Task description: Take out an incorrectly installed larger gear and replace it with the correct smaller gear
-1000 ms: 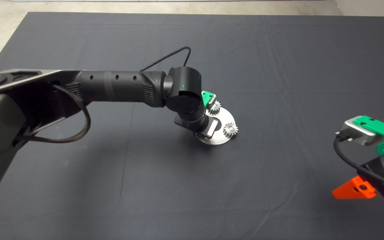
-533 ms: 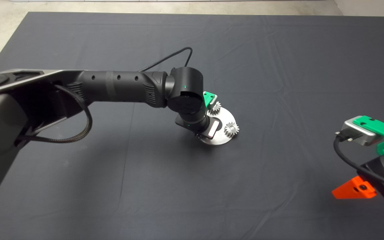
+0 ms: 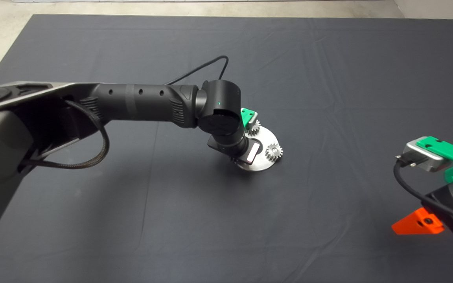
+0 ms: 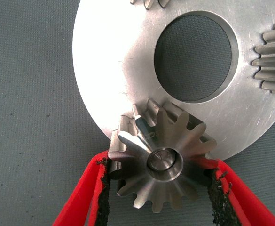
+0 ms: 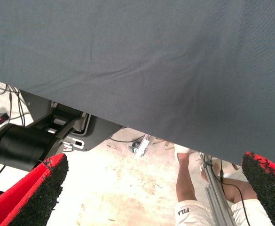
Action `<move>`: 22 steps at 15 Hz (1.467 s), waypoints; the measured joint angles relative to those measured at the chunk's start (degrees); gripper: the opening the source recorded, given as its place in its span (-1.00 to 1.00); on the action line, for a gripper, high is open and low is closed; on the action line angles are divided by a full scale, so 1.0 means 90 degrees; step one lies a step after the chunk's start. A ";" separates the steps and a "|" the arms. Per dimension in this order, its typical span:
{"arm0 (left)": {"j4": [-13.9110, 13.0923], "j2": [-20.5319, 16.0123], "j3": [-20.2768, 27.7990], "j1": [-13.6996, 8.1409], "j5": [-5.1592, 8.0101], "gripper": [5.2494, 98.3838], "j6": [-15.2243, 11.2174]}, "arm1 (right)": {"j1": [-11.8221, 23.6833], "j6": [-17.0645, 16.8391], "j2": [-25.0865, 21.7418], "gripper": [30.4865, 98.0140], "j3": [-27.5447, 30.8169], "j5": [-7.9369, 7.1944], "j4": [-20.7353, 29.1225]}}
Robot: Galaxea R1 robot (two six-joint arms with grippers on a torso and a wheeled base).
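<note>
In the left wrist view the larger gear (image 4: 161, 165), shiny with long pointed teeth, sits on a peg at the rim of a round silver plate (image 4: 118, 56). My left gripper (image 4: 160, 165) is around it, with both black pads against its teeth. In the head view the left wrist covers this gear, above the near-left part of the plate (image 3: 267, 135). Two smaller gears with fine teeth stand on the plate (image 3: 274, 150) (image 3: 254, 126); both show partly in the left wrist view (image 4: 271, 61). My right gripper (image 5: 151, 188) is open and empty, parked at the mat's right edge.
The plate has a large round hole (image 4: 193, 56) in its middle. The dark mat (image 3: 328, 78) spreads around the plate. The right wrist view shows the mat's edge, the floor, the robot's base (image 5: 29, 146) and a person's legs (image 5: 189, 188).
The left arm and the plate with its gears have shifted slightly to the right. The right arm has not moved.
</note>
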 measured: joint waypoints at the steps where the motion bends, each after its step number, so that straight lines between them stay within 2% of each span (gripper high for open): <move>1: -0.0003 -0.0005 0.0000 -0.0001 -0.0019 -0.17 0.0000 | 0.0000 0.0000 0.0000 0.99 0.0000 0.0000 0.0000; 6: -0.0051 -0.0008 0.0000 -0.0068 -0.0007 -0.18 -0.0019 | 0.0000 0.0000 -0.0001 0.99 0.0000 0.0003 0.0000; 8: -0.0174 -0.0015 0.0000 -0.0186 0.0004 -0.18 -0.0027 | 0.0000 0.0000 0.0000 0.99 0.0000 0.0003 0.0000; 10: -0.0406 -0.0020 0.0008 -0.0424 -0.0009 -0.19 -0.0146 | 0.0000 0.0000 -0.0002 0.99 0.0000 0.0003 0.0000; 12: -0.0352 -0.0020 0.0015 -0.0547 -0.0066 -0.19 -0.0165 | 0.0000 0.0000 -0.0003 0.99 0.0000 0.0000 0.0000; 16: -0.0536 -0.0024 0.0042 -0.0549 -0.0043 -0.19 -0.0229 | 0.0000 0.0000 -0.0003 0.99 0.0000 0.0003 0.0000; 18: -0.0542 -0.0038 0.0054 -0.0549 0.0052 -0.19 -0.0236 | 0.0000 0.0000 -0.0001 0.99 0.0000 0.0003 0.0000; 20: -0.0554 -0.0187 0.0196 -0.0549 0.0389 -0.19 -0.0331 | 0.0000 0.0000 -0.0003 0.99 0.0000 0.0000 0.0000; 22: -0.0588 -0.0650 0.0558 -0.0549 0.0496 -0.19 -0.0474 | 0.0000 0.0000 -0.0003 0.99 0.0000 0.0000 0.0000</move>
